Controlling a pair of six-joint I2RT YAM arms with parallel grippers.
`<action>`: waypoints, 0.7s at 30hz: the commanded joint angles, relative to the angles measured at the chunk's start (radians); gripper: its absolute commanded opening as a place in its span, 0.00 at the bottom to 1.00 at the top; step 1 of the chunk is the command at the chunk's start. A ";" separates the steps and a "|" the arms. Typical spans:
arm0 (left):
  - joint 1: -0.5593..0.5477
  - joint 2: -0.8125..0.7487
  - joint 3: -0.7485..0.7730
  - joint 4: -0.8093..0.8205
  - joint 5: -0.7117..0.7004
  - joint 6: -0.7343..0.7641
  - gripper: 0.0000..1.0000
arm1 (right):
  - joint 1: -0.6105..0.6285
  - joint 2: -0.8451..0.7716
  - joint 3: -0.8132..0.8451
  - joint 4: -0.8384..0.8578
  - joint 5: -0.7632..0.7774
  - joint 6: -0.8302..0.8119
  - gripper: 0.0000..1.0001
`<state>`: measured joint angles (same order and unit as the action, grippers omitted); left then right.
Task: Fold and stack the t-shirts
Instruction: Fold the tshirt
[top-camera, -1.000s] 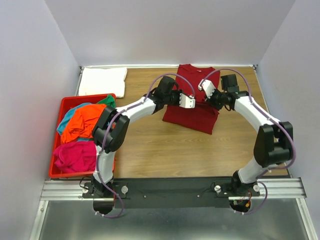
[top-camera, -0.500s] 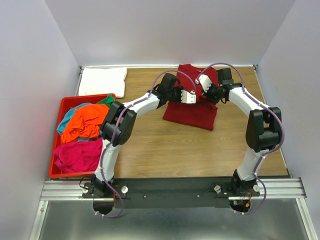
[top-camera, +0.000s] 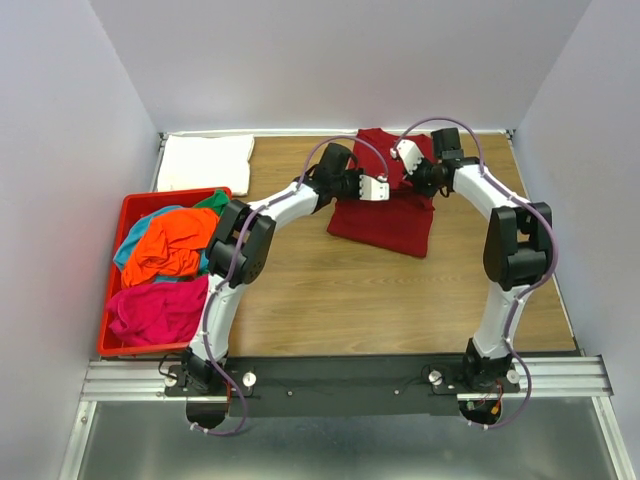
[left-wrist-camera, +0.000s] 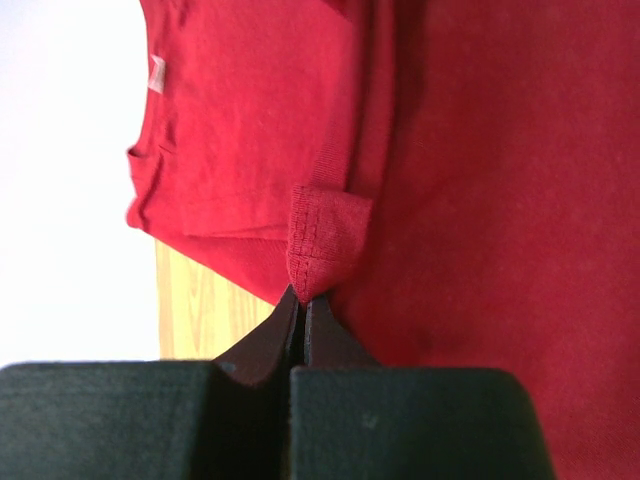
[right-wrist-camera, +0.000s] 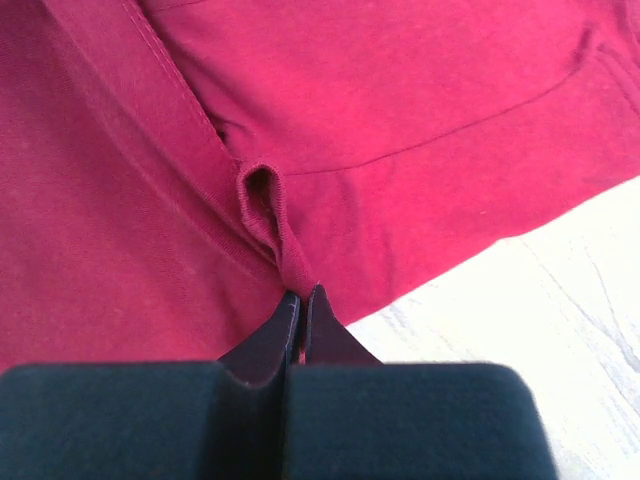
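While left hand (left-wrist-camera: 303, 298) and right hand (right-wrist-camera: 302, 296) each clamp a dark red t-shirt (top-camera: 385, 225) fold, arms (top-camera: 288, 208) partly hide it overhead.

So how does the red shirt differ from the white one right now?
The red shirt is only partly folded; the white shirt is a neat flat rectangle. The left gripper and right gripper both pinch the red shirt; nothing touches the white shirt. Both lie on the table, outside the bin.

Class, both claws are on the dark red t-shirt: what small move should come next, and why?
Probably carry the pinched edge over the dark red t-shirt and lay it flat: the left claw and right claw are each shut on raised cloth.
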<state>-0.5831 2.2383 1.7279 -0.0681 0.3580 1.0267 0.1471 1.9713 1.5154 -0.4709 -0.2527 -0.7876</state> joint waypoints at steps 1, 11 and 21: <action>0.009 0.024 0.044 0.017 -0.007 -0.016 0.00 | -0.020 0.032 0.055 -0.006 0.024 0.021 0.01; 0.019 -0.081 -0.001 0.284 -0.313 -0.272 0.90 | -0.026 0.040 0.074 0.115 0.182 0.175 1.00; 0.089 -0.576 -0.493 0.309 -0.049 0.001 0.90 | -0.100 -0.259 -0.162 -0.060 -0.423 -0.060 1.00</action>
<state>-0.5041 1.8637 1.4487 0.2321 0.0956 0.8326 0.0635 1.8626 1.4696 -0.3363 -0.2657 -0.6254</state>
